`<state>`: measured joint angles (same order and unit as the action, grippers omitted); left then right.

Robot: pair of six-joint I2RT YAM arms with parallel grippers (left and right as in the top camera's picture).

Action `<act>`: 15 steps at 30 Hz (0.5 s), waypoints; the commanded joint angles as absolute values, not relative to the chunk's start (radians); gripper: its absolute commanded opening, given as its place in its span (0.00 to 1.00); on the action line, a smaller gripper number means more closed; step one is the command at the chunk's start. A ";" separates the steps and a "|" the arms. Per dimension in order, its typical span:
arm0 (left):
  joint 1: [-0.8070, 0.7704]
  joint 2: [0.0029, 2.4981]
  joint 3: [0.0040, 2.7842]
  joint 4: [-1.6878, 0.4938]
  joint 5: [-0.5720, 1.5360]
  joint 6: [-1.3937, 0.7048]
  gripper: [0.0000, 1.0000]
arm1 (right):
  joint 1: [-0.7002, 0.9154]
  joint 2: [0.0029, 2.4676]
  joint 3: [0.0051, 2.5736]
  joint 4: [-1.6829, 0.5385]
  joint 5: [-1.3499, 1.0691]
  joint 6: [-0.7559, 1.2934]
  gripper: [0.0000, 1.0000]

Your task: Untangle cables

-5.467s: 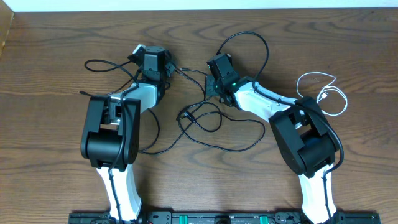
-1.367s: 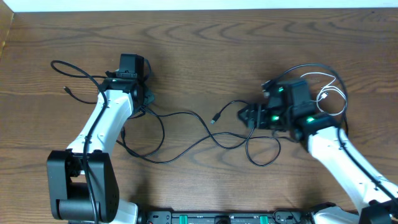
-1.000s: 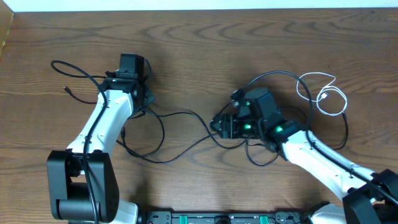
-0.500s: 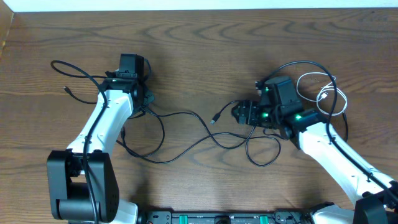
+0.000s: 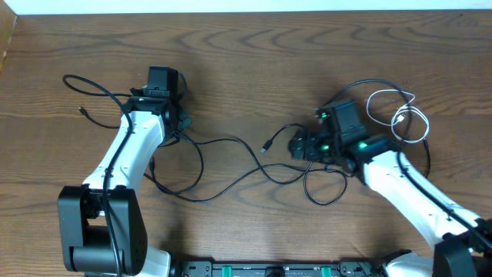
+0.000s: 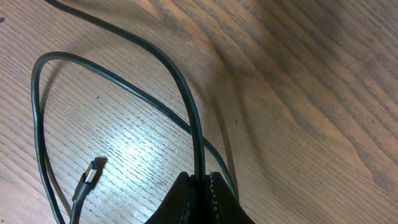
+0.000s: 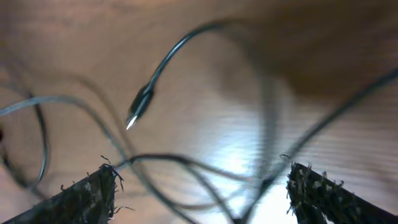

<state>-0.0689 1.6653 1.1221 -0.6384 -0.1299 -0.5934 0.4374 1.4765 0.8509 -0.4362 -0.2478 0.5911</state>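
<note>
We see a matt, grainy wooden bench (image 5: pixel 246 61) (shiny where light pools), smooth black plastic-jacketed cables (image 6: pixel 198 149), and rough, frayed pads on the right fingers (image 7: pixel 87 196).

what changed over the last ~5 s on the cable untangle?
The left gripper and right gripper pulled apart from centre, spreading the black cables. In the last second the right one backed off rightward from the loose plug and opened wider, gripping nothing. The left stayed shut on a black cable; white cable unmoved.
</note>
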 commanded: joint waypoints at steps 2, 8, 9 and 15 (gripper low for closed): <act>-0.066 1.673 1.121 -0.640 -0.143 -0.576 0.08 | 0.532 1.510 0.842 -0.370 -0.404 0.598 0.86; -0.066 1.673 1.121 -0.640 -0.143 -0.576 0.08 | 0.701 1.541 0.842 -0.219 -0.434 0.634 0.86; -0.066 1.673 1.121 -0.640 -0.143 -0.576 0.08 | 0.729 1.544 0.842 -0.192 -0.427 0.642 0.86; -0.066 1.673 1.121 -0.640 -0.143 -0.576 0.08 | 0.870 1.545 0.842 -0.064 -0.332 0.682 0.84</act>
